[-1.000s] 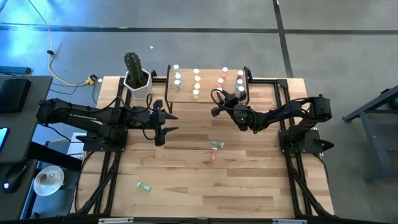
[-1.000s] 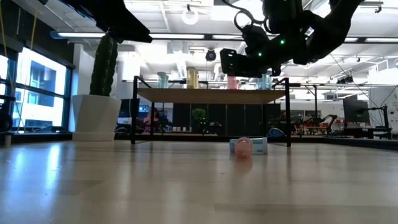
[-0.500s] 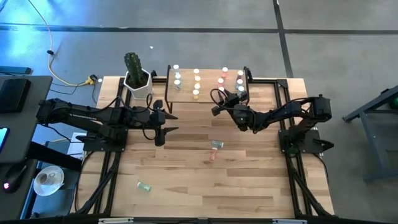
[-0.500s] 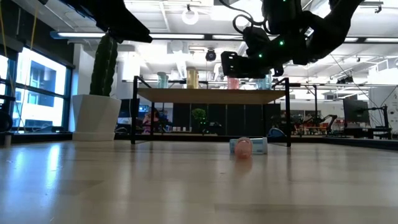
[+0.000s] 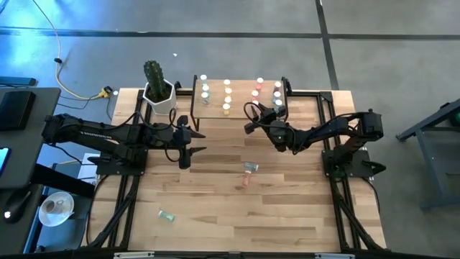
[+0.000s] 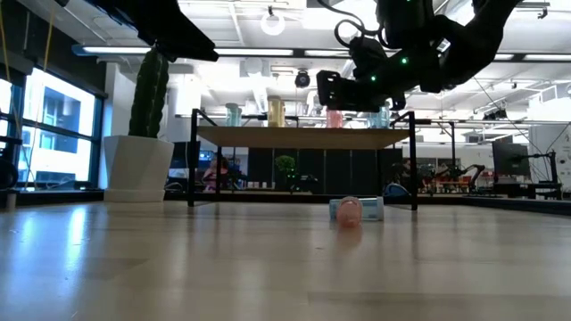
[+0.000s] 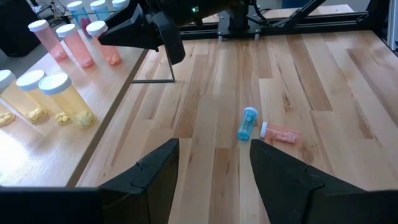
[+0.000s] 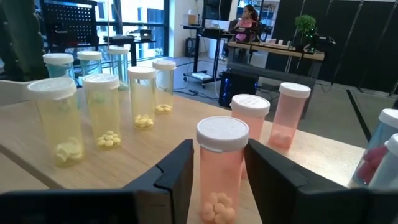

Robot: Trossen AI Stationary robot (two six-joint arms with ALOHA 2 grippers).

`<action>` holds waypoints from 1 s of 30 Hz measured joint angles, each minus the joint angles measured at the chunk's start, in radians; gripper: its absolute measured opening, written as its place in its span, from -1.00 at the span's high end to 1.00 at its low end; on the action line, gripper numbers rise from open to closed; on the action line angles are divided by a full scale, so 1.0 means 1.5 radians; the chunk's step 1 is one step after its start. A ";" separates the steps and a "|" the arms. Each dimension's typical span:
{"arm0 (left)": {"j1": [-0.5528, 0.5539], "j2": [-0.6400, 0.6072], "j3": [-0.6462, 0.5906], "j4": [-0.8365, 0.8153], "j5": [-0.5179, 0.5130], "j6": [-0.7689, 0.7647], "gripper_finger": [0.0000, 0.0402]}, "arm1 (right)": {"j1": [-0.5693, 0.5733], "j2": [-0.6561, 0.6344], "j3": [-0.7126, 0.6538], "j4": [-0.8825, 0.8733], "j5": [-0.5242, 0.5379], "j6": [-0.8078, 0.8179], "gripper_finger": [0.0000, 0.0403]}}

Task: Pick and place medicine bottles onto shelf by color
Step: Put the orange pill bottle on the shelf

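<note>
The light-wood shelf (image 5: pixel 241 108) at the table's far edge carries upright medicine bottles in rows by colour: teal (image 5: pixel 205 90), yellow (image 5: pixel 227 97), pink (image 5: pixel 256 92) and bluish (image 5: pixel 277 93). My right gripper (image 8: pixel 217 177) is open at the shelf's near edge. One finger stands on each side of an upright pink bottle (image 8: pixel 222 168) resting on its base. My left gripper (image 7: pixel 214 180) hovers open over the table's left middle. A bluish bottle (image 5: pixel 250 167), a pink one (image 5: pixel 246 180) and a green one (image 5: pixel 167 215) lie on the table.
A white pot with a cactus (image 5: pixel 159 92) stands just left of the shelf. The shelf's thin black legs (image 6: pixel 191 160) stand at its ends. Bare tabletop (image 5: pixel 287 208) stretches toward the near edge around the lying bottles.
</note>
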 joint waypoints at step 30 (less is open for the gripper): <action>0.000 0.000 0.000 0.001 0.000 0.000 0.06 | 0.026 -0.029 0.000 -0.001 -0.004 0.013 0.08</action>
